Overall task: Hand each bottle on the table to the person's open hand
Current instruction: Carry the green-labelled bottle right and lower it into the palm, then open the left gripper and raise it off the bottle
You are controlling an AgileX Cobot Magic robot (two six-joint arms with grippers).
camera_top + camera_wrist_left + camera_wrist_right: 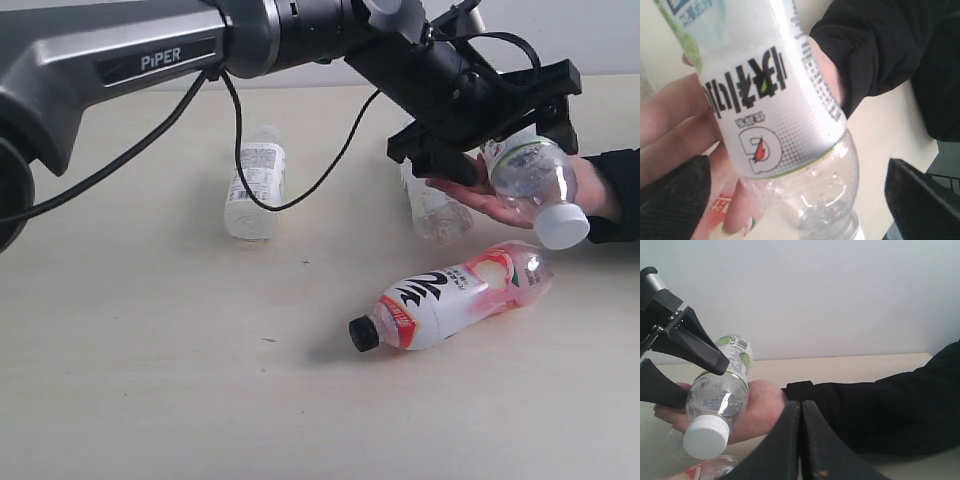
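Note:
The silver-green-labelled bottle [535, 175] with a white cap lies across the person's open hand [490, 205] at the right. My left gripper [508, 152] is open around it, and in the left wrist view both fingers stand clear of the bottle [775, 115]. A pink-red bottle [455, 295] with a black cap lies on the table [150, 380] just in front of the hand. A white-labelled bottle [255, 180] lies at centre left. A third clear bottle [435, 212] is partly hidden behind the hand. My right gripper [801, 435] is shut and empty, facing the hand [760, 405].
The person's black sleeve [615, 195] reaches in from the right edge. The left arm's black cable [300, 195] hangs down near the white-labelled bottle. A pale wall [840, 295] stands behind the table.

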